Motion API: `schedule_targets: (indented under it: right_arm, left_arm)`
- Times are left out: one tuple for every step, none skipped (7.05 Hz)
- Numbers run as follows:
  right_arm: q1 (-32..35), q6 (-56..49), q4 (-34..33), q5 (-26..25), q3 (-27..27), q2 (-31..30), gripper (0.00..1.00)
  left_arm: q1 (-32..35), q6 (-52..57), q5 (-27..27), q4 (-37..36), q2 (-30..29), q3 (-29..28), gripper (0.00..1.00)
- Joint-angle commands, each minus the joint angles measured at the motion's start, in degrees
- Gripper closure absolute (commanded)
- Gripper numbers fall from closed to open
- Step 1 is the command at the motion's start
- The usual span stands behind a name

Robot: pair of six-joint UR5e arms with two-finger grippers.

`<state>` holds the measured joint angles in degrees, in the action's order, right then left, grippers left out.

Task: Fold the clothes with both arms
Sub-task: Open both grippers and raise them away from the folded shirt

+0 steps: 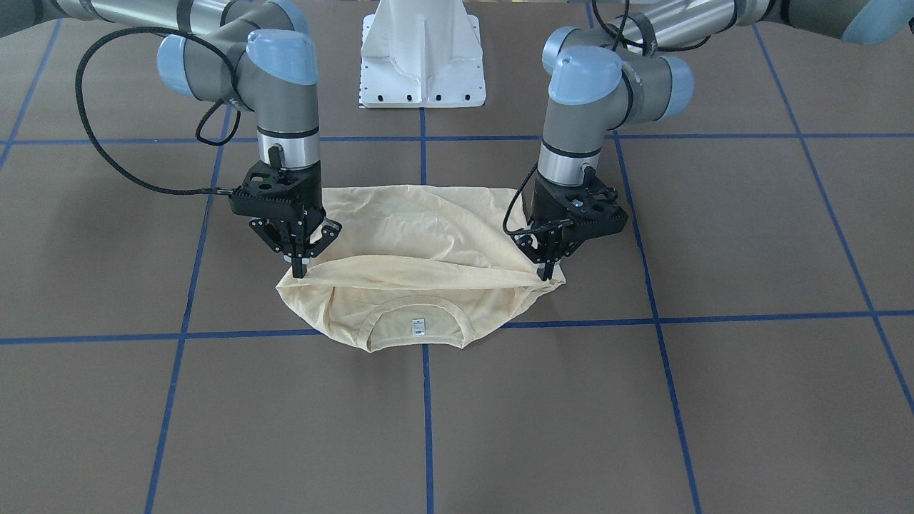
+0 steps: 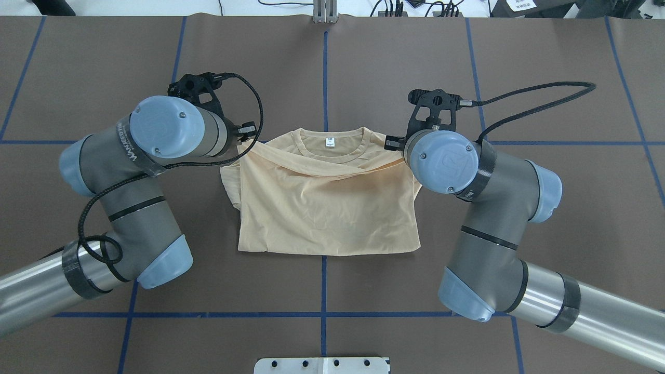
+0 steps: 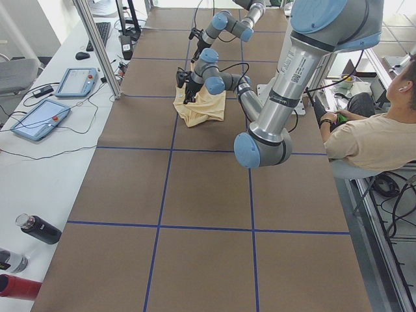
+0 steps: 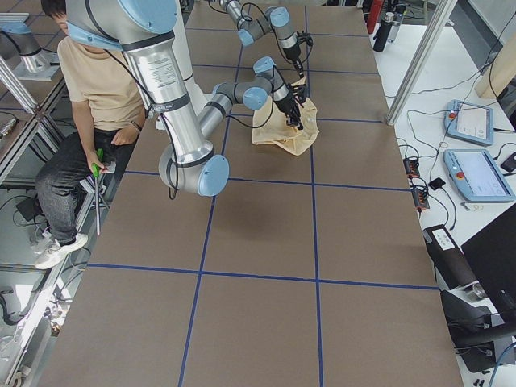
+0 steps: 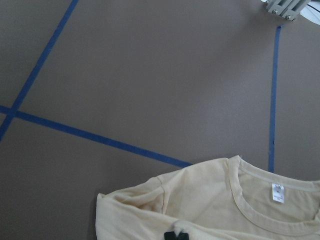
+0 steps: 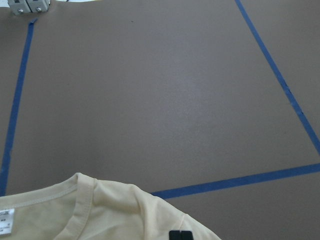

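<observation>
The clothes [image 1: 421, 235] are one pale cream-yellow T-shirt lying on the brown table, its lower part doubled over toward the collar. The round neckline and small white label [image 1: 415, 327] still show beyond the raised fold edge. My left gripper [image 1: 548, 275] is shut on one end of that edge and my right gripper [image 1: 298, 271] on the other, both pointing down at a slant. From overhead the shirt [image 2: 327, 208] is a compact rectangle between the two wrists. Each wrist view shows closed black fingertips [image 5: 176, 235] [image 6: 180, 234] pressed into cream cloth. The print is hidden.
The white base pedestal [image 1: 423, 57] stands behind the shirt. Blue tape lines [image 1: 425, 414] grid the brown table. A seated person [image 3: 370, 136] is beside the table. Tablets [image 3: 39, 117] and bottles [image 3: 39, 229] lie on a side bench.
</observation>
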<state>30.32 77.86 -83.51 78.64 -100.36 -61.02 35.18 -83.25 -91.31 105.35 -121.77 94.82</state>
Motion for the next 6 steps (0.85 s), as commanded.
schedule_targets:
  right_arm:
    - [0.97, -1.83, 2.12, 0.29, 2.71, 0.11, 1.00]
    - [1.84, -1.92, 2.12, 0.64, 2.89, 0.20, 0.56]
    - [3.50, -3.66, 2.12, 2.73, 2.71, 0.72, 0.01]
    - [6.39, -7.33, 2.21, 10.58, 2.45, 1.51, 0.00]
    - [9.12, -11.89, 2.21, 16.84, 0.88, 0.91, 0.00]
    - [9.41, -14.29, 2.30, 17.16, 0.43, -0.05, 0.00]
  left_arm:
    - [0.06, 0.19, 0.17, 3.97, -0.31, -4.37, 1.00]
    - [0.33, 3.15, 0.08, 4.59, -0.31, -3.95, 0.96]
    - [1.11, 8.58, -0.26, 5.56, 0.04, -3.07, 0.01]
    - [2.16, 11.68, -1.05, 5.57, 0.65, 0.24, 0.00]
    - [2.87, 15.88, -6.63, 5.39, 3.18, 3.67, 0.00]
    - [2.96, 18.88, -9.29, 5.56, 7.82, 8.40, 0.00]
